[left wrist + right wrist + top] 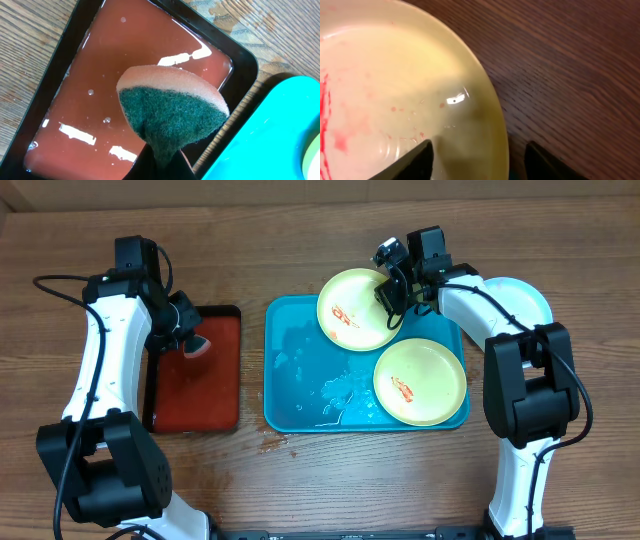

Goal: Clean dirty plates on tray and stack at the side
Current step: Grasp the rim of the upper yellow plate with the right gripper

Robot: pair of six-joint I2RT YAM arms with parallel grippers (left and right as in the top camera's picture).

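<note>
Left arm (95, 360) reaches forward, wrist bent inward. Left gripper (190, 340) is pinched tight on a sponge (170, 115). Right arm (505, 330) is folded at the elbow, wrist turned inward. Right gripper (393, 292) points down, jaws apart, one finger (415, 160) either side of a plate (395, 75) rim. Probably no contact; hard to tell.

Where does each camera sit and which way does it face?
Overhead: fixed above the table, looking down on turquoise tray, red tray, both arms.
Left wrist: on the left arm, facing down at its sponge over the red tray; fingers barely visible.
Right wrist: on the right arm, looking down at a yellow-green plate's rim between its fingers.
Shared: overhead and left wrist show both trays.
</note>
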